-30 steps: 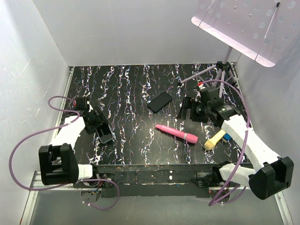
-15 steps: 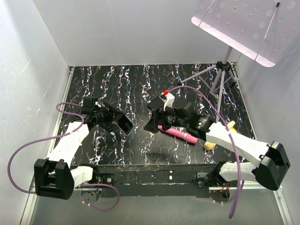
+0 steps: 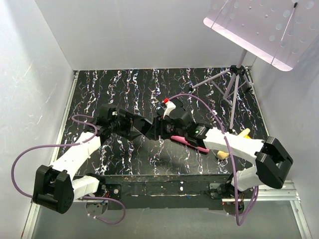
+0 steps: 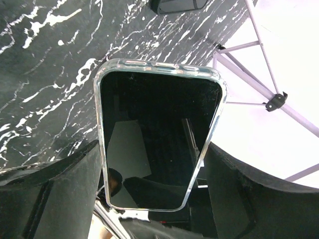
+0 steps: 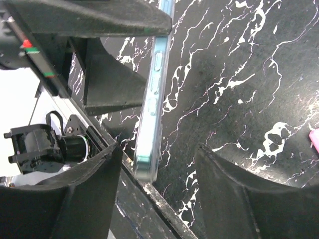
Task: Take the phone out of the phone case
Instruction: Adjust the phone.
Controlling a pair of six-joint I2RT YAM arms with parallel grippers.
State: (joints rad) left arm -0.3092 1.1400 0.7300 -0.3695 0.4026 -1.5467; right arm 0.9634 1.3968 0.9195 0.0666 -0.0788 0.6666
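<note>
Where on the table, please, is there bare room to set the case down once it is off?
Bare table runs along the far wall beyond the left gripper and right gripper, and along the near edge between the left arm and the pen. The right side is crowded: pen, yellow tube, tripod, right arm. The left gripper holds the case mid-table.

Two arms (image 3: 75, 152) work over one surface (image 3: 99, 89), each ending in one tool: the left tool (image 3: 135, 128) and the right tool (image 3: 160, 128). There are two purple cables (image 3: 30, 154), one per arm. One clear phone case (image 4: 159, 69) holds one phone (image 4: 154, 134). A second dark phone (image 4: 177, 5) lies apart. One pink stick (image 3: 192, 144). One tripod (image 3: 234, 84) carries one perforated panel (image 3: 259, 25). Yellow bits (image 3: 222, 155) show on either side of the right arm, and I cannot tell whether they are one thing or two.
</note>
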